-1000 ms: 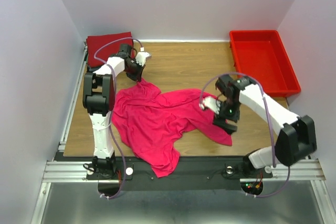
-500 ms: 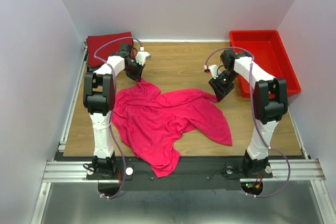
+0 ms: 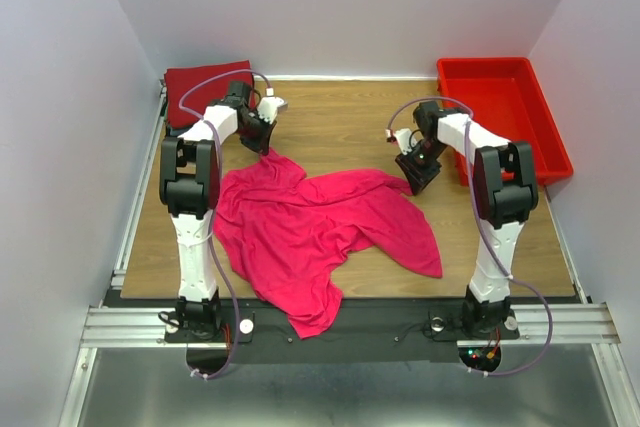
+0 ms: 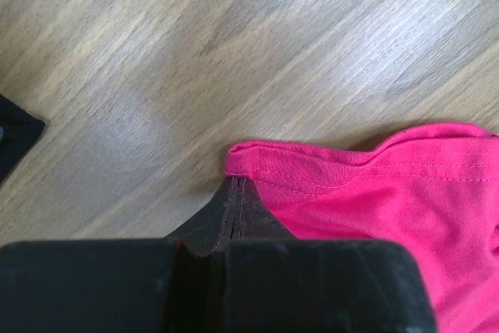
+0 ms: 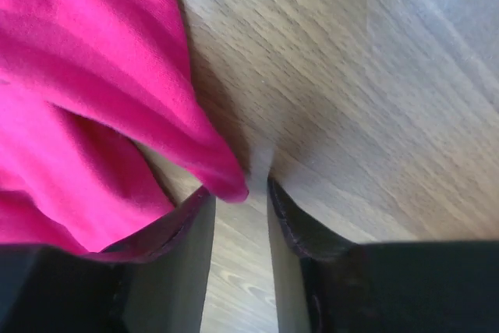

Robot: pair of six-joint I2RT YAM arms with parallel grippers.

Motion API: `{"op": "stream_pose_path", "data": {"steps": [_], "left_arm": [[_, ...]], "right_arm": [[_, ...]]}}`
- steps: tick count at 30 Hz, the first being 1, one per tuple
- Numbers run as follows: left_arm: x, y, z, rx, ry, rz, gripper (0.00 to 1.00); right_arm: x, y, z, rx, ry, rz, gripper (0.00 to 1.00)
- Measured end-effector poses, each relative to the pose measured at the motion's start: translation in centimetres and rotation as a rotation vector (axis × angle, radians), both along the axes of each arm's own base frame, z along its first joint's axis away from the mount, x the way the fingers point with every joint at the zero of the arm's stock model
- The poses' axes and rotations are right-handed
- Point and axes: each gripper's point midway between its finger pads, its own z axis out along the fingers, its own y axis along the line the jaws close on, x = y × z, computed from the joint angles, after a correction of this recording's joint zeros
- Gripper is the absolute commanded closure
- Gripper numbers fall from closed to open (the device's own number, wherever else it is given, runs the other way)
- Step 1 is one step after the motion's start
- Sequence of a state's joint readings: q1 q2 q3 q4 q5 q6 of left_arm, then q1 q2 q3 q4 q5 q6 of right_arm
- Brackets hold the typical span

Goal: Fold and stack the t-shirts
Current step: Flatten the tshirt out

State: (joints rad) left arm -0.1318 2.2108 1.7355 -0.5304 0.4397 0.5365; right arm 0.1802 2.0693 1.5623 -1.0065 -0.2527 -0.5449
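The left arm [image 3: 190,179] rises from its base at the near edge, folds at the elbow and reaches away across the tabletop [image 3: 340,127], with the wrist turned down. The left jaws are fully closed, tips pressed together at tabletop level. The hem corner of the pink t-shirt [image 3: 300,237] lies directly against and just beyond these tips. Some of its fabric is pinched between them. The rest of the garment spreads out crumpled to the near side of the left jaws. A folded dark red t-shirt [image 3: 200,82] lies behind the left jaws, toward the far left corner, well apart from the pink one. The right arm [image 3: 498,187] also stands up from its base and folds at the elbow. Its forearm runs away and inward, and the wrist is pitched down. The right jaws stand partly apart, one to each side of a pointed fold at the shirt's opposite far corner. That fold lies in the gap and drapes over one finger [image 5: 175,247]. The other finger [image 5: 300,232] is bare, over wood. A red bin [image 3: 500,112] sits just outboard of the right jaws.
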Motion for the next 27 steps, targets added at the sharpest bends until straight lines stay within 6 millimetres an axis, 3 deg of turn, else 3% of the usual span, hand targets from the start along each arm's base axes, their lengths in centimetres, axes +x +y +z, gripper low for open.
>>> {"op": "stream_pose_path", "data": {"steps": [3, 12, 17, 22, 27], "left_arm": [[0.0, -0.1, 0.0, -0.004, 0.001, 0.001, 1.0], [-0.2, -0.7, 0.3, -0.049, 0.011, -0.006, 1.0], [0.1, -0.6, 1.2, -0.093, 0.01, 0.007, 1.0], [1.8, 1.7, 5.1, -0.135, -0.061, 0.073, 1.0], [3.1, 5.3, 12.4, -0.168, -0.215, 0.139, 1.0]], "right_arm": [[0.0, -0.2, -0.4, -0.01, 0.0, -0.002, 0.99], [0.3, -0.5, -0.3, -0.029, -0.017, -0.005, 1.0], [1.0, -1.1, 1.1, -0.059, -0.068, -0.009, 1.0], [3.0, -1.5, 3.7, -0.088, -0.163, -0.017, 1.0], [5.4, -1.9, 6.9, -0.109, -0.274, -0.029, 0.99]]}}
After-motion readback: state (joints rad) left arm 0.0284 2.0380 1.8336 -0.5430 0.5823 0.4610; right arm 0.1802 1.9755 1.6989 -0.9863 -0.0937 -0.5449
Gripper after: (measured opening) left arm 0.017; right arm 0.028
